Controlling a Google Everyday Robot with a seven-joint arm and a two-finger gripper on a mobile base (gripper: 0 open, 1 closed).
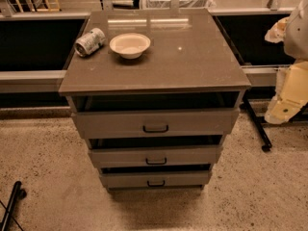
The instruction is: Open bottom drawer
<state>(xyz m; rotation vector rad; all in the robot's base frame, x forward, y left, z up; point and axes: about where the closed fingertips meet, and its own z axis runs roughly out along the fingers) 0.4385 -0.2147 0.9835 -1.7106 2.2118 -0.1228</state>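
A can (pixel 89 42) is seen lying on its side at the left of a grey-brown cabinet's surface (pixel 192 57), a pale bowl (pixel 130 45) just beside it. Three drawers are stacked below; the bottom drawer (pixel 155 179), the narrowest, sits lowest, near the floor. The gripper (pixel 284 110) is seen at the right edge, apart from the cabinet; whether its jaws are open cannot be told.

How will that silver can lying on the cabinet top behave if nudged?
The silver drink can lies on its side near the left edge of the glossy grey-brown cabinet top, so it would probably roll, maybe off. It seems dented, so it is likely empty and light. The cream pincer hangs beside the cabinet at the picture's right, away from the can.
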